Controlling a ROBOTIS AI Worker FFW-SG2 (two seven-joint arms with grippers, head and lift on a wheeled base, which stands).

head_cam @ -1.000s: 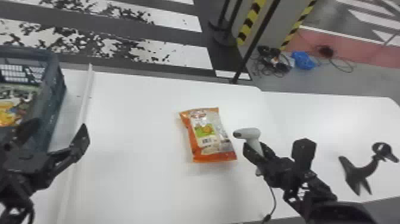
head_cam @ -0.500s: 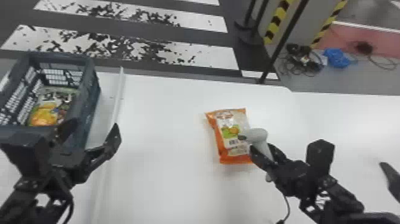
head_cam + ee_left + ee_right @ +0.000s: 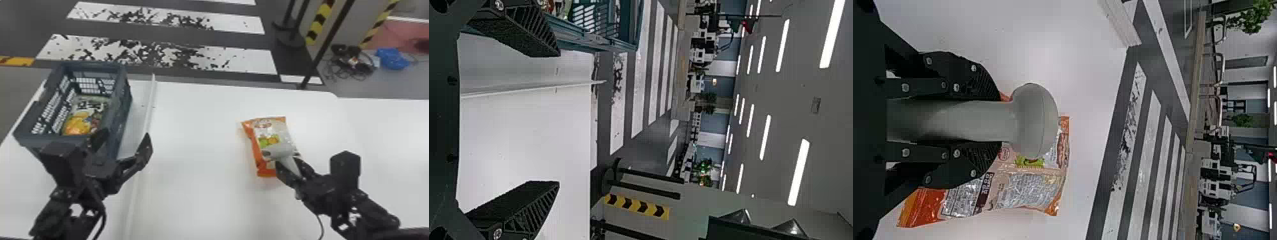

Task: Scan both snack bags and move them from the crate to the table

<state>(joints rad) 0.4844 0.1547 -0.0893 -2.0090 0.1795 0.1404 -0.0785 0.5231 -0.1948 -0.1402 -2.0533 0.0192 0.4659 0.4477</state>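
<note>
The head view is swinging left, bringing in the whole crate point(image 3: 32, 140), where a snack bag point(image 3: 84, 123) is awaiting its turn; the left hand point(image 3: 124, 138) is hanging nearby, fingers apart. The scanner point(image 3: 277, 151), clamped in the right hand point(image 3: 289, 164), is sliding over the orange bag point(image 3: 271, 126) lying on the worktop point(image 3: 198, 143), so scanning is probably beginning. We're counting one crate, two bags, one scanner, two hands

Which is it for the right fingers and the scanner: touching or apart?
Touching. In the right wrist view, the right fingers grip the scanner by its handle from both sides.
</note>
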